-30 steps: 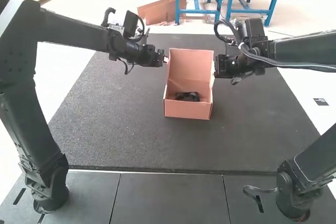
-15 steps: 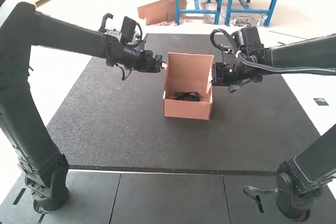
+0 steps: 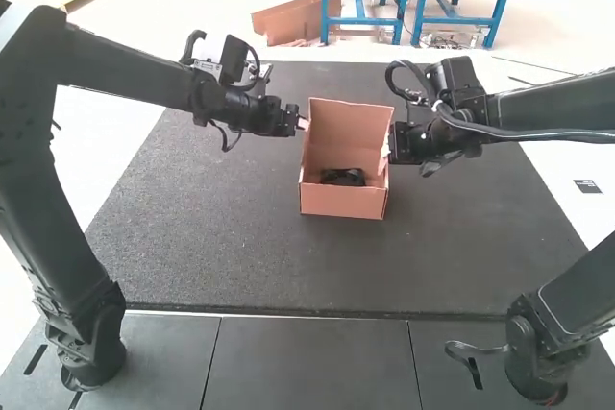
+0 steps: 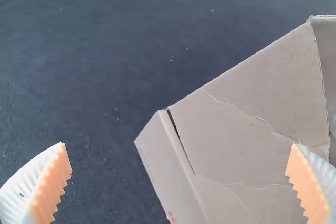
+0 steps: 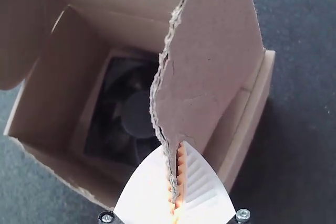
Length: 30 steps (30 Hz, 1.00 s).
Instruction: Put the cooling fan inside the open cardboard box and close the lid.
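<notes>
You have the left gripper (image 3: 298, 123) spread wide at the raised lid (image 3: 352, 122) | right gripper (image 3: 388, 148) pinched on side flap (image 5: 210, 66) | cooling fan (image 3: 343, 177) inside cardboard box (image 3: 342, 202)

We find the high view bright and evenly lit. The pale floor (image 3: 115, 151) around the dark mat (image 3: 192, 218) is nearly washed out, while the mat looks dull and matte. Inside the cardboard box (image 3: 344, 201) the walls shade the cooling fan (image 3: 342, 177), so it shows as a dark patch. In the right wrist view the right tool (image 5: 177, 153), pinched on the flap (image 5: 210, 66), has a glaring white finger (image 5: 194, 187). A soft shadow darkens the mat beside the box. In the left wrist view light falls flat on cardboard and mat.
</notes>
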{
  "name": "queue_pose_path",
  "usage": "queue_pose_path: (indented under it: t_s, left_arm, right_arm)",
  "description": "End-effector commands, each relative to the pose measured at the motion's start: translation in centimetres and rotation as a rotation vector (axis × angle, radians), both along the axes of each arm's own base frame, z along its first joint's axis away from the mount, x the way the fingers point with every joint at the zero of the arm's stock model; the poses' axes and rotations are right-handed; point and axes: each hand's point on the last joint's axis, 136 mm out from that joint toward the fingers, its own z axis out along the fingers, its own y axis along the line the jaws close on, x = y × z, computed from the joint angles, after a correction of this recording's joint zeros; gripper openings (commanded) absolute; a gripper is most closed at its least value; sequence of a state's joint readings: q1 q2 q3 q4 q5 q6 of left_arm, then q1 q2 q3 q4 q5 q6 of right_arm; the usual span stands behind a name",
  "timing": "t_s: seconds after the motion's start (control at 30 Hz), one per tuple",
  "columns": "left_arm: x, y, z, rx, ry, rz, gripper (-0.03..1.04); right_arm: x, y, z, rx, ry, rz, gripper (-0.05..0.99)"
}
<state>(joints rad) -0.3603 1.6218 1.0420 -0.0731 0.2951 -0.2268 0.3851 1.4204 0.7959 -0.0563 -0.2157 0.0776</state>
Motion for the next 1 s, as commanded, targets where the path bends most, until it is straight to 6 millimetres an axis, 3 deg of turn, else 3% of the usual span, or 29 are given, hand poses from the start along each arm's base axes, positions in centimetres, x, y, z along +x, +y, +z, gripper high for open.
queue_pose_path:
  t_s: [0.0, 0.5, 0.57, 0.67, 0.7, 0.97]
  left_arm:
    - [-1.2, -1.2, 2.3, -0.061, -0.03, -0.06, 0.97]
    - [-3.0, -1.1, 1.5, -0.093, -0.004, -0.069, 0.97]
    - [-3.3, -0.9, 1.8, -0.089, -0.009, -0.07, 0.97]
    - [-3.7, -0.8, 2.9, -0.094, -0.037, -0.074, 0.97]
    - [-3.7, -0.7, 3.5, -0.101, -0.054, -0.074, 0.97]
    - [-1.7, 0.6, 10.5, -0.124, -0.284, 0.027, 0.97]
  right_arm:
    - [-1.1, 1.0, 0.4, 0.024, -0.002, 0.054, 0.01]
    - [-2.9, 1.7, -1.4, -0.023, 0.016, 0.115, 0.02]
    - [-2.6, 1.4, -1.4, -0.04, 0.009, 0.103, 0.15]
    - [-2.2, 0.6, -1.0, -0.09, -0.01, 0.088, 0.8]
    - [-2.0, 0.5, -0.5, -0.098, -0.025, 0.085, 0.94]
    - [-1.5, -1.2, 6.0, -0.063, -0.133, 0.027, 0.93]
